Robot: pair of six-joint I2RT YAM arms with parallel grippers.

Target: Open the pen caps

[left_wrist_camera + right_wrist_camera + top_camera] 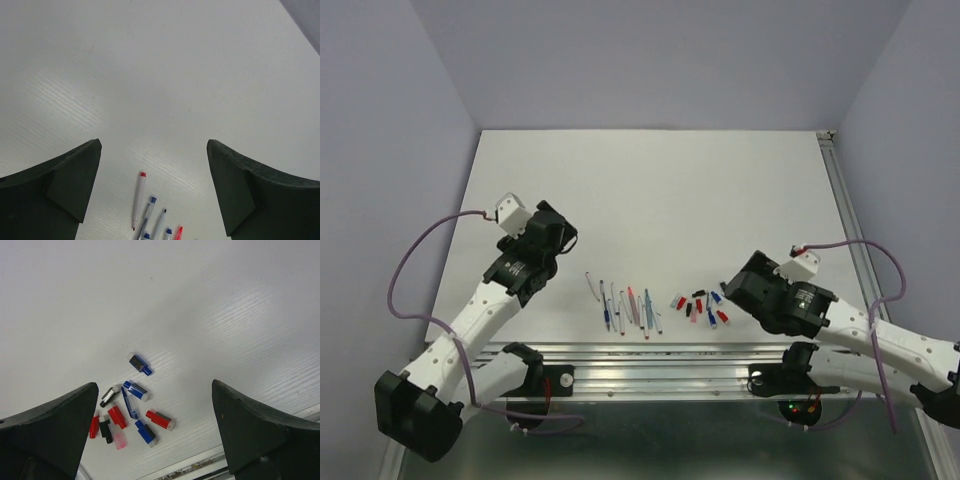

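Several small pen caps (701,306), red, blue, black and pink, lie in a loose cluster near the table's front edge, and also show in the right wrist view (131,410). Several uncapped pen barrels (627,307) lie side by side to their left, and their tips show in the left wrist view (150,215). My right gripper (732,282) hangs open and empty just right of the caps. My left gripper (560,235) is open and empty, above the table to the left of the pens.
The white table (650,200) stretches far behind the pens. A metal rail (650,352) runs along the front edge and another along the right side (845,205). Purple cables loop from both arms.
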